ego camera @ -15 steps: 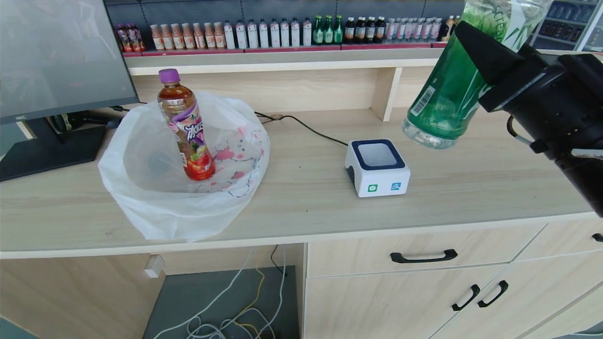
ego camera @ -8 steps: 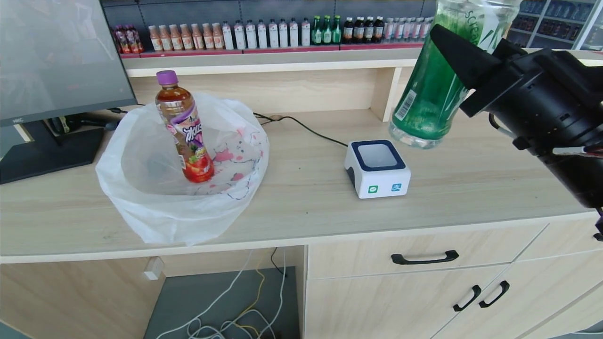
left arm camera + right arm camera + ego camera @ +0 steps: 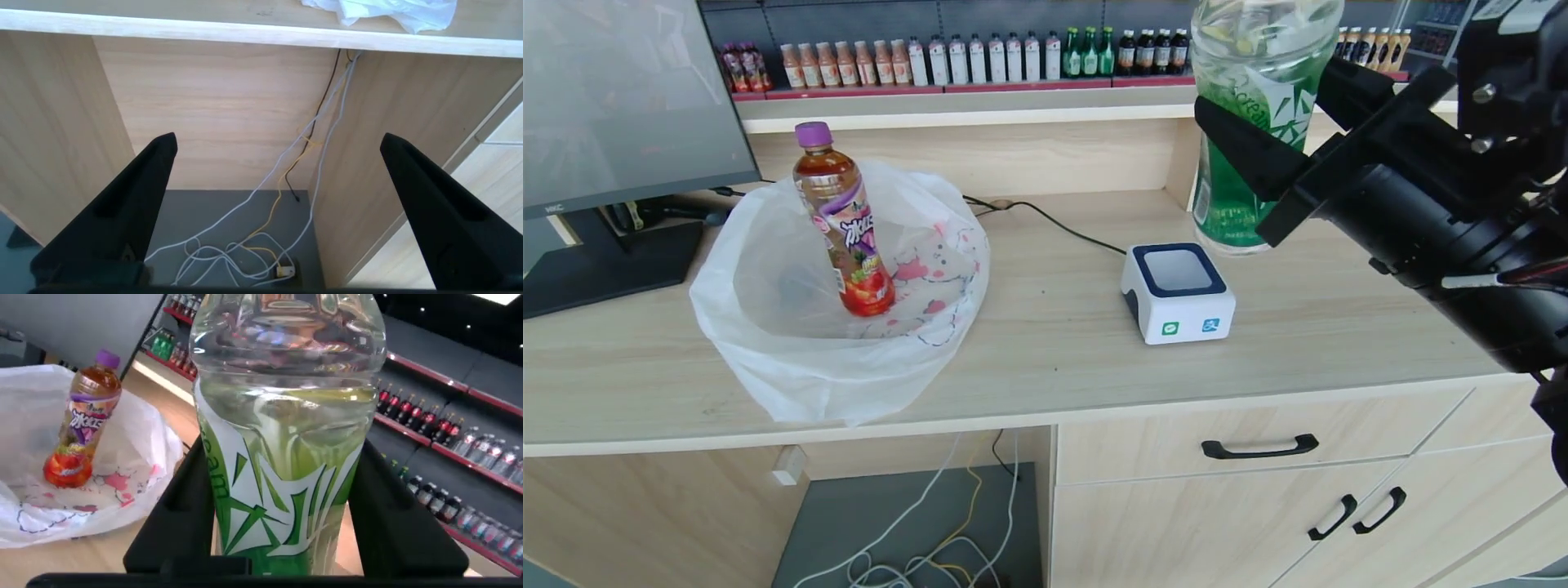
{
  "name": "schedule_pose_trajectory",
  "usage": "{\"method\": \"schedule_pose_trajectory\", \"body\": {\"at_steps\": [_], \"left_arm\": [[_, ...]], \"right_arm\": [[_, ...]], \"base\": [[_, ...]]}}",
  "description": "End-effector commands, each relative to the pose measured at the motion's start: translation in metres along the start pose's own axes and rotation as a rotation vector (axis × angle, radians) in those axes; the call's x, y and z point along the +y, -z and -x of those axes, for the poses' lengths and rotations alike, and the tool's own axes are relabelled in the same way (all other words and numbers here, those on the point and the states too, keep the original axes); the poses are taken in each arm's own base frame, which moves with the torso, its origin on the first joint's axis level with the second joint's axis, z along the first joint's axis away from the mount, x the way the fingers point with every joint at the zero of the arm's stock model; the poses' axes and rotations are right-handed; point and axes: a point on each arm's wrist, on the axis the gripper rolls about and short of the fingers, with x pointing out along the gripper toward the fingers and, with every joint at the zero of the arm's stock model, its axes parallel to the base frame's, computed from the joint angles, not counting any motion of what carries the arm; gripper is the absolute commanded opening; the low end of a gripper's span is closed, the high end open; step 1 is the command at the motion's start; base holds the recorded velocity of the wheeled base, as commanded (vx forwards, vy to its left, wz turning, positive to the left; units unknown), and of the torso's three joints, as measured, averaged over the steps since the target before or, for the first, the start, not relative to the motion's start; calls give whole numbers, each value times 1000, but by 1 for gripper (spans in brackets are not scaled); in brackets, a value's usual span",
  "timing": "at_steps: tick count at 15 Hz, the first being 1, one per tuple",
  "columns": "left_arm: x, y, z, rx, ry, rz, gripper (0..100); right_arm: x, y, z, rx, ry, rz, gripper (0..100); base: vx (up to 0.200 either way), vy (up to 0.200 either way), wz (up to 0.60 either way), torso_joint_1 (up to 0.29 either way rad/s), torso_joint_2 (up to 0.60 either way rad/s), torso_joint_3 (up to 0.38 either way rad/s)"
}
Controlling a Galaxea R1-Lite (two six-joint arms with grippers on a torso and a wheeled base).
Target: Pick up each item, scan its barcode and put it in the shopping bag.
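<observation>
Green drink bottle (image 3: pixel 1241 180) stands upright, clamped in the jaws of my right gripper (image 3: pixel 1264 96), its base just beyond the scanner (image 3: pixel 1176 290) that sits below my jaws. I judge this the scanning step: next I'd turn the barcode side down toward that window. The shopping bag (image 3: pixel 792 351) lies well left of my jaws on the counter (image 3: pixel 1339 327). A tea bottle (image 3: pixel 843 220) stands inside it, crowding the drop. My left gripper (image 3: pixel 278 143) is held higher than the counter top, jaws spread, holding nothing.
</observation>
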Motion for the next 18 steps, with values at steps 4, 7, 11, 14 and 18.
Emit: {"method": "schedule_pose_trajectory", "body": {"at_steps": [4,7,11,14,18], "left_arm": [[0,0,0,1,0,1,100],[0,0,0,-1,0,1,100],[0,0,0,1,0,0,100],[0,0,0,1,0,0,100],[0,0,0,1,0,0,100]], "right_arm": [[16,11,-18,-102,-145,217,0],[16,19,-22,-139,-193,314,0],[4,33,-17,-164,-244,415,0],[6,37,-14,-167,-264,446,0],[11,48,-12,-168,-300,508,0]], "base": [[0,0,0,0,0,0],[0,0,0,0,0,0],[0,0,0,0,0,0],[0,0,0,0,0,0],[0,0,0,0,0,0]]}}
